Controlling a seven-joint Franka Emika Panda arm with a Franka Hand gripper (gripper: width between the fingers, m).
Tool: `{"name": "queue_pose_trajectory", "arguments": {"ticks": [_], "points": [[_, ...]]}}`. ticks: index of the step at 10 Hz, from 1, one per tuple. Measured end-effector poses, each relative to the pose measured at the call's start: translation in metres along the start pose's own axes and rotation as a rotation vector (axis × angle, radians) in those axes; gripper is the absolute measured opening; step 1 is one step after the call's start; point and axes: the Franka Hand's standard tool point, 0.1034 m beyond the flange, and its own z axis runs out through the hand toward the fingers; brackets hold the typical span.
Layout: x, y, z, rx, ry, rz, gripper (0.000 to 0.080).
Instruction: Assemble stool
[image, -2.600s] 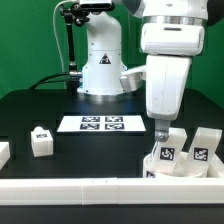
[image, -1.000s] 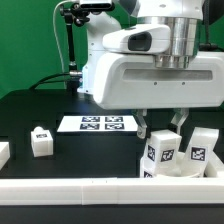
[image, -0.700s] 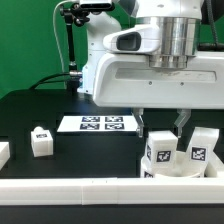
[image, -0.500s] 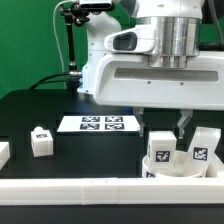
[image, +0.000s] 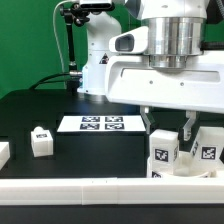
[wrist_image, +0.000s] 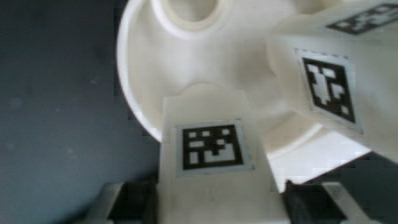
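Exterior view: the seat (image: 190, 172) lies flat on the black worktop (image: 95, 152), low at the exterior view's right, just behind the white rail (image: 70, 188). Two legs stand on it. The first leg (image: 165, 150) is upright, its long axis vertical and its tagged face toward this camera. The second leg (image: 208, 152) stands just beside it on the right, but leaning at a slant. The gripper (image: 170, 132) hangs straight down over the first leg, and its fingers (image: 190, 128) are clenched on that leg's two sides. A loose leg (image: 40, 141) sits well apart at the left, with the marker board (image: 100, 123) behind it.

Wrist view: looking down, the first leg (wrist_image: 214, 150) rises from the seat (wrist_image: 169, 60) toward the camera, tag in view. The fingers (wrist_image: 128, 203) flank it closely, the gripper (wrist_image: 219, 200) centred on it. The second leg (wrist_image: 338, 75) stands next to it on the seat.

Against half a second ago, the gripper, both standing legs and the seat sit slightly further to the exterior view's right. The loose leg and marker board have not moved. 2.6 s ago the wrist showed its narrow side; now its broad side faces the camera.
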Motion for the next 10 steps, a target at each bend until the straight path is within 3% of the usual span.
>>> {"name": "queue_pose_trajectory", "arguments": {"ticks": [5, 8, 10], "points": [[0.0005, 0.0005, -0.0003, 0.022, -0.025, 0.478, 0.0345], [0.0003, 0.004, 0.0008, 0.016, -0.034, 0.66, 0.0345], [-0.0012, 0.007, 0.001, -0.004, -0.036, 0.776, 0.0345]]}}
